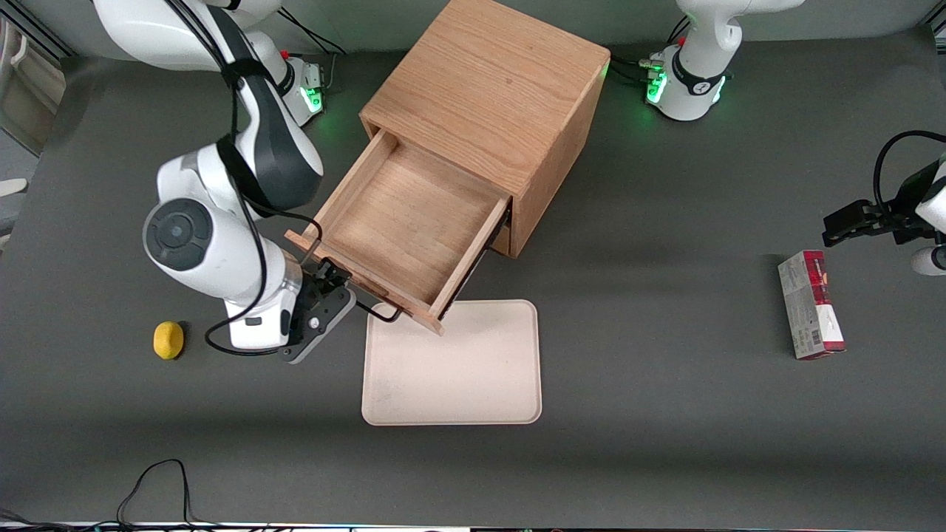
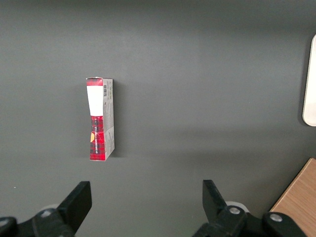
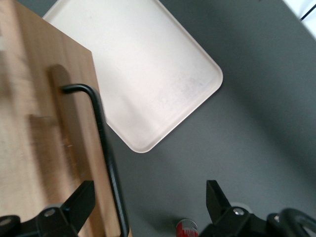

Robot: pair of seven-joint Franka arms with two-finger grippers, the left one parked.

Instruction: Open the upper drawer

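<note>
The light oak cabinet (image 1: 488,89) stands at the middle of the table. Its upper drawer (image 1: 403,222) is pulled far out, and its shallow wooden tray is empty. The long dark bar handle (image 1: 380,314) runs along the drawer front. My right gripper (image 1: 336,284) is at the handle, at the end of the drawer front toward the working arm. In the right wrist view the gripper (image 3: 148,197) is open. The handle (image 3: 106,148) passes between the fingers (image 3: 81,197), close to one of them and apart from the other, beside the wood-grain drawer front (image 3: 44,138). The lower drawer is hidden.
A beige tray (image 1: 452,366) lies on the table nearer the front camera than the drawer, partly under its front; it also shows in the right wrist view (image 3: 143,74). A yellow lemon (image 1: 168,340) lies beside my arm. A red box (image 1: 811,304) lies toward the parked arm's end.
</note>
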